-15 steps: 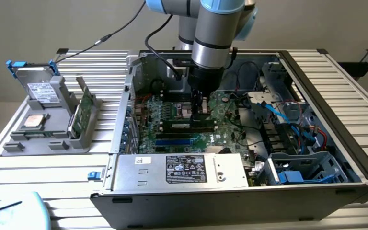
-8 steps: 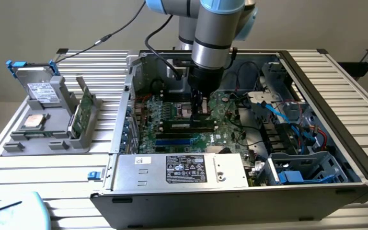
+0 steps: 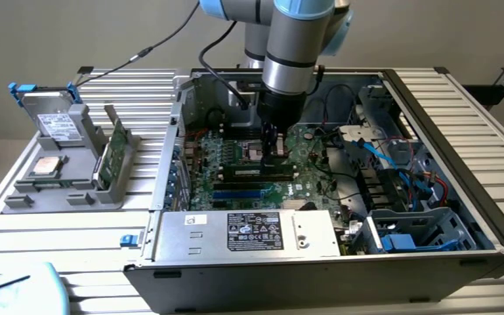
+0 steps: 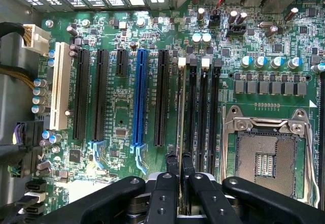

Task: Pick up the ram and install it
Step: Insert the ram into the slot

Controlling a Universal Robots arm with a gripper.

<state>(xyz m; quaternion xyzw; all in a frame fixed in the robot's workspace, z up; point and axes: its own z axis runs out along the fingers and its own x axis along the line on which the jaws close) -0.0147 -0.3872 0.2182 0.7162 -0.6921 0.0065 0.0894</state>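
The ram (image 4: 180, 107) is seen edge-on as a thin long strip. It stands along the outermost of the black memory slots (image 4: 203, 112) on the green motherboard (image 4: 117, 117), beside the last black expansion slot. My gripper (image 4: 180, 164) is shut on it, with one black fingertip (image 4: 172, 163) on each side of the strip's near end. In the exterior view the gripper (image 3: 274, 152) reaches straight down into the open computer case (image 3: 462, 197), just above the memory slots (image 3: 256, 172). I cannot tell whether the ram is seated in the slot or hovering over it.
An open processor socket (image 4: 264, 155) lies beside the memory slots. A blue slot (image 4: 139, 97) and a white slot (image 4: 60, 87) are on the other side. A power supply (image 3: 247, 233) and cables (image 3: 392, 157) crowd the case. A grey holder (image 3: 63, 184) with a green card (image 3: 116, 154) stands outside.
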